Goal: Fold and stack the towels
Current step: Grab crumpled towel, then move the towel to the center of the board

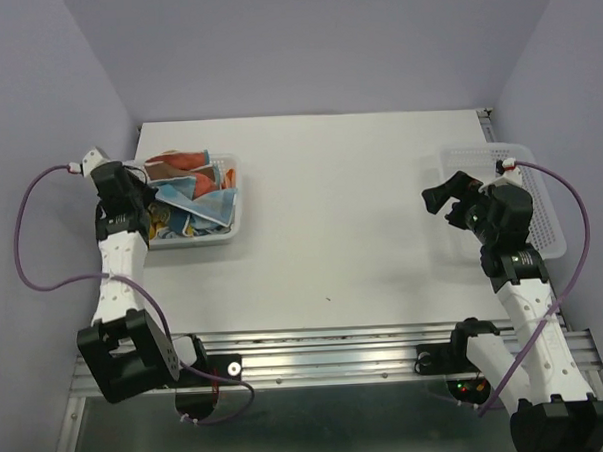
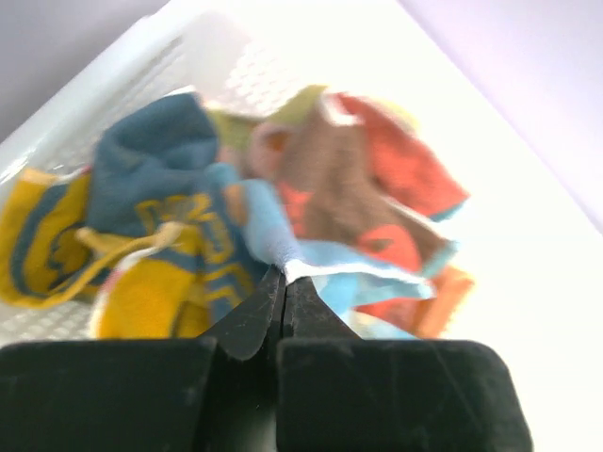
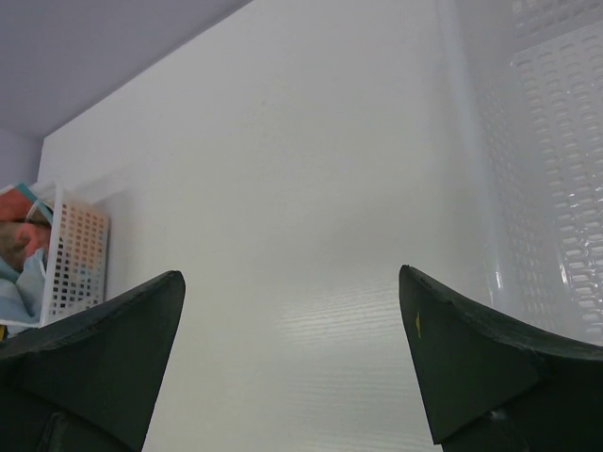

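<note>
The towels [image 2: 320, 188] are soft cloth, the basket [image 2: 85, 94] perforated plastic.

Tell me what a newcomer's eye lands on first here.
The bright heap of towels crammed into the white basket at the far left of the table stands out most. The left gripper is shut on a light blue towel there. The right gripper hangs wide open over the table beside a second white basket on the right.

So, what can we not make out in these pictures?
Left wrist view: towels blurred.
Top view: its fingertips, hidden by its own wrist.
Right wrist view: right basket cut off by the frame edge.
</note>
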Controlling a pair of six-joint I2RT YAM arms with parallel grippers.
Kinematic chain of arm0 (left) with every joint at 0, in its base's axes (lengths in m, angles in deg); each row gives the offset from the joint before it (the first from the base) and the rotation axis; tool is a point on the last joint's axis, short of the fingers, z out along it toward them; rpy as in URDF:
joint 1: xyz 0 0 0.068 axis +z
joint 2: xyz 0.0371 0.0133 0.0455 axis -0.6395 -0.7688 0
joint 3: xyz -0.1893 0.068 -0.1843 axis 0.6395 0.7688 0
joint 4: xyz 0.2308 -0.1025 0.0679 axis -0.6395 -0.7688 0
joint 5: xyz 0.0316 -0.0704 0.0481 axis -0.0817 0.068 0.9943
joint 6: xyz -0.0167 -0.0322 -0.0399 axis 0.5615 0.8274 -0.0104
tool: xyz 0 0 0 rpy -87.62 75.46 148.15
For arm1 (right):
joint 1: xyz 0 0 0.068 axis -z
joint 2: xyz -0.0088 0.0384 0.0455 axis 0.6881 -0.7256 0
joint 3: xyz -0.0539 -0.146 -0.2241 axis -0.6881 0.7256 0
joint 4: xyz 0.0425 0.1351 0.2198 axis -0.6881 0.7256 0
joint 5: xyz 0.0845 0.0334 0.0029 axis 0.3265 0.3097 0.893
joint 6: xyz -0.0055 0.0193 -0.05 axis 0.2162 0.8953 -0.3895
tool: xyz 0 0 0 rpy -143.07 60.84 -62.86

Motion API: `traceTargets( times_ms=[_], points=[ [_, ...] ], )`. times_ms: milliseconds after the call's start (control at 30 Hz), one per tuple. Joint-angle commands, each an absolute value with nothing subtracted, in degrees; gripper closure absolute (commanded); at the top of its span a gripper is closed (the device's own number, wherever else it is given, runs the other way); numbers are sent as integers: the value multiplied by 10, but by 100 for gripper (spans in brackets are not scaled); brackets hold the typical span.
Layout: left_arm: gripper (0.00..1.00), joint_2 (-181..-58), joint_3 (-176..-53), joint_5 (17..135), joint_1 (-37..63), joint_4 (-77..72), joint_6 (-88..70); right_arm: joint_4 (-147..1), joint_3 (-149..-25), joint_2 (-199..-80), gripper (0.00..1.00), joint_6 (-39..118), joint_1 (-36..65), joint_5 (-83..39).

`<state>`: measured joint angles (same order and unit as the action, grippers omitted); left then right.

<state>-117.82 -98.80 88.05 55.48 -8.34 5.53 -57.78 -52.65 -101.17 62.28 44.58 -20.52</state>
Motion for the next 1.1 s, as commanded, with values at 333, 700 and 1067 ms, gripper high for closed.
traceTargets(
  times_ms=[333,700,1067],
  points=[
    [100,-1009,-1115,778,371,47,71,-628,-519,-988,0,627,447,-156],
    [100,-1140,-1406,599,178,81,48,-623,-521,-961,0,635,447,-165],
    [100,-1272,-1486,532,19,102,69,-568,-542,-929,0,624,447,-253]
  ],
)
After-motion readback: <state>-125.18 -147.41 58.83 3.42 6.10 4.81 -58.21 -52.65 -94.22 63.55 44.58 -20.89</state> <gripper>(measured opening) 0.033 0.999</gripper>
